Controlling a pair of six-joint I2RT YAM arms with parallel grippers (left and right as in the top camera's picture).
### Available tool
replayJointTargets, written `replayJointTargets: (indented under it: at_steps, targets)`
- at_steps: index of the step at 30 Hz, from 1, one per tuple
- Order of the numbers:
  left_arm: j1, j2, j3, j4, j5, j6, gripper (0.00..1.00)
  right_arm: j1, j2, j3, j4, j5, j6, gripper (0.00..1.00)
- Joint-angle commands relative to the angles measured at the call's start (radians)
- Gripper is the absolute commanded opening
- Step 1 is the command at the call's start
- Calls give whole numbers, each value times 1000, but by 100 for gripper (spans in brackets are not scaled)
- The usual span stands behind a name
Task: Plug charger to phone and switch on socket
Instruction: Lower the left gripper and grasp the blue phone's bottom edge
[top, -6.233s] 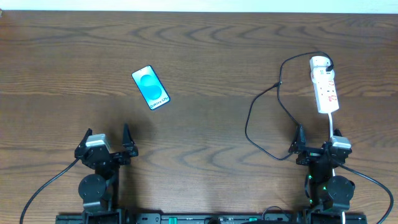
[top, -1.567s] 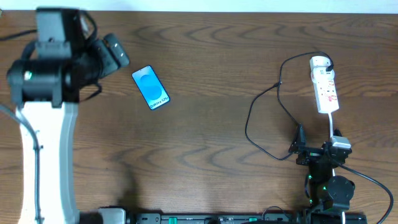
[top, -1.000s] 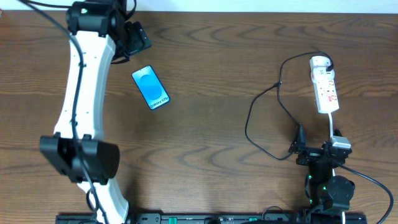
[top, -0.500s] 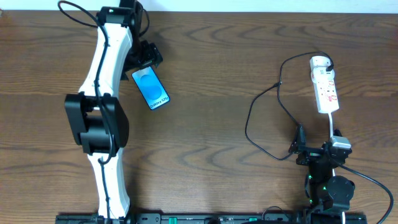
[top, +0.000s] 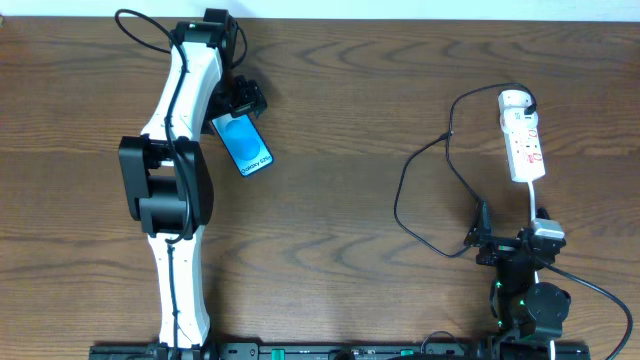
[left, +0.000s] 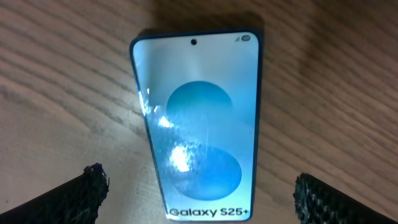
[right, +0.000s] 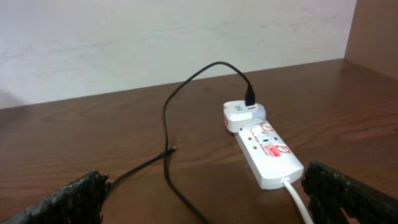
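Overhead: left gripper (top: 240, 103) hangs over the phone's (top: 246, 148) far end, jaws wide apart. Right gripper (top: 511, 228), jaws also spread, sits near the charger (top: 401, 190) loop, which is plugged into the socket (top: 522, 135) at far right.

Desk (top: 330, 230): dark brown wood, its grain running left to right; fills the overhead view.
Wall (right: 155, 43): pale and plain, rising behind the desk's far edge.
Panel (right: 376, 28): brown, upright, at the right wrist view's upper right corner.
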Motion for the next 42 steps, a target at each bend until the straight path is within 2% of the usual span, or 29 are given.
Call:
replayJointTargets:
  at_steps: [1, 5, 10, 23, 37, 42]
  targets:
    - [9, 11, 1, 11, -1, 12, 98, 9, -6, -3, -4, -2, -13, 99]
    - [23, 11, -1, 38, 21, 13, 98, 9, -6, -3, -4, -2, -13, 99]
    - [46, 11, -36, 86, 159, 57, 98, 9, -6, -3, -4, -2, -13, 99]
    - [63, 11, -159, 102, 91, 57, 98, 9, -6, -3, -4, -2, -13, 99]
    - [32, 14, -162, 133, 90, 20, 98, 9, -6, -3, -4, -2, -13, 99]
    - [32, 16, -187, 153, 38, -47, 98, 9, -6, -3, -4, -2, -13, 99]
